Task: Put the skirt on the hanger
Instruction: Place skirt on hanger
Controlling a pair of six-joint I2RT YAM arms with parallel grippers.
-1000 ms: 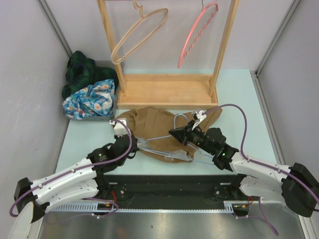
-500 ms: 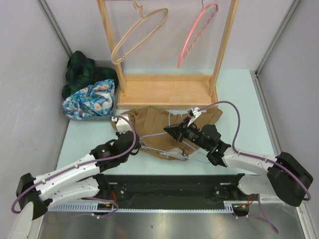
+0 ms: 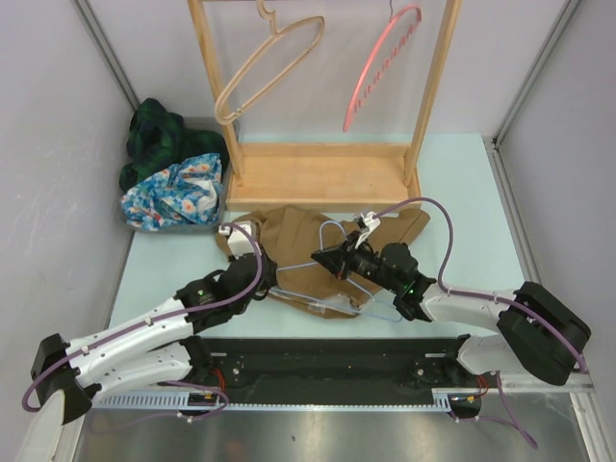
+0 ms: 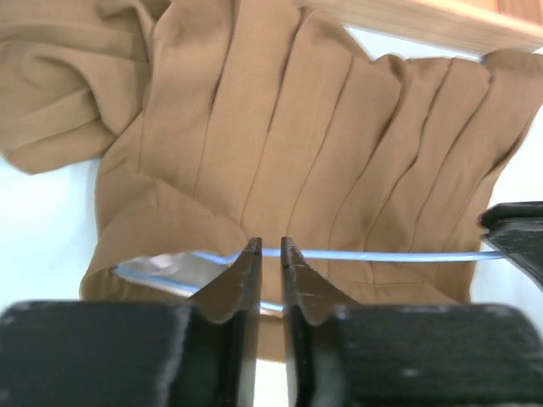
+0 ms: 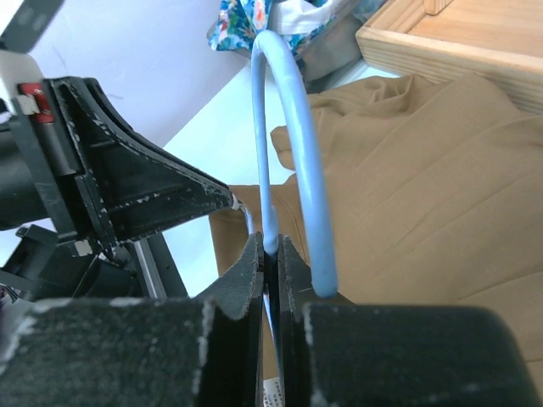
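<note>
The tan pleated skirt (image 3: 289, 236) lies crumpled on the table in front of the rack, filling the left wrist view (image 4: 280, 127). A light-blue wire hanger (image 3: 332, 231) lies over it, one arm tucked into the waistband. My right gripper (image 3: 322, 257) is shut on the hanger's neck (image 5: 288, 127), just below the hook. My left gripper (image 3: 268, 281) sits at the skirt's near left edge. Its jaws (image 4: 270, 246) stand slightly apart with nothing between them, and the hanger's blue wire (image 4: 407, 255) crosses just beyond their tips.
A wooden rack (image 3: 327, 173) stands behind the skirt, with a tan hanger (image 3: 269, 63) and a pink hanger (image 3: 380, 63) hanging from it. A pile of green and blue floral clothes (image 3: 168, 178) sits at the back left. Grey walls close in both sides.
My right gripper has carried the hanger's neck leftward over the skirt. My left gripper's jaws, shut before, now show a narrow gap.
</note>
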